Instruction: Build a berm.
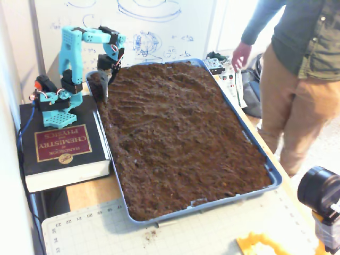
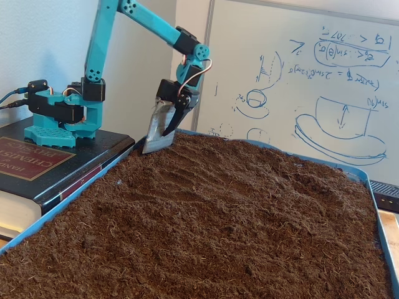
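A blue tray point(image 1: 268, 171) is filled with loose dark brown soil point(image 1: 180, 127), also in the other fixed view point(image 2: 218, 218). The surface is roughly flat with shallow scrape marks; no long raised berm stands out in either fixed view. My teal arm stands on a book at the tray's far left corner. My gripper point(image 1: 108, 71) point(image 2: 173, 118) is shut on a flat grey metal blade point(image 1: 102, 85) point(image 2: 156, 132). The blade hangs tilted, its lower edge at the soil surface by the tray's corner.
The arm's base sits on a thick black book point(image 1: 58, 151) point(image 2: 31, 162) left of the tray. A person point(image 1: 297, 69) stands at the right, one hand near the tray's far corner. A camera point(image 1: 321, 194) and a cutting mat point(image 1: 106, 234) lie in front. A whiteboard point(image 2: 312, 75) stands behind.
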Tool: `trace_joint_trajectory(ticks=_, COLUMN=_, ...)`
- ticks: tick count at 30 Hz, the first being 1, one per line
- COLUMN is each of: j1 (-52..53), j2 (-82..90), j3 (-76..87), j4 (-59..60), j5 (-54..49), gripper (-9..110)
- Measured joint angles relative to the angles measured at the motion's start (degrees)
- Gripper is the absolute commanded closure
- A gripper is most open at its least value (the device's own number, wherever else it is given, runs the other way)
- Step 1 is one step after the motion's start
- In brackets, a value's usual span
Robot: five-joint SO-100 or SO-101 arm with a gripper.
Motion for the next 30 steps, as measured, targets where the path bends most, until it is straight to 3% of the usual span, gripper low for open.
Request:
trace_joint_trajectory(ticks=7, j1=0.0, j2=-4.7, j3=-2.5, j4=-0.9, j5=0.1, gripper=101)
trace_joint_trajectory(ticks=14, j1=1.8, j2=-8.2, j3=-2.5, j4=-11.7, j5=-0.4, gripper=101)
trace_joint_trajectory(ticks=30, j1=10.3, j2=-9.8, j3=-2.2, j4=-19.5, j5=-15.3, gripper=101)
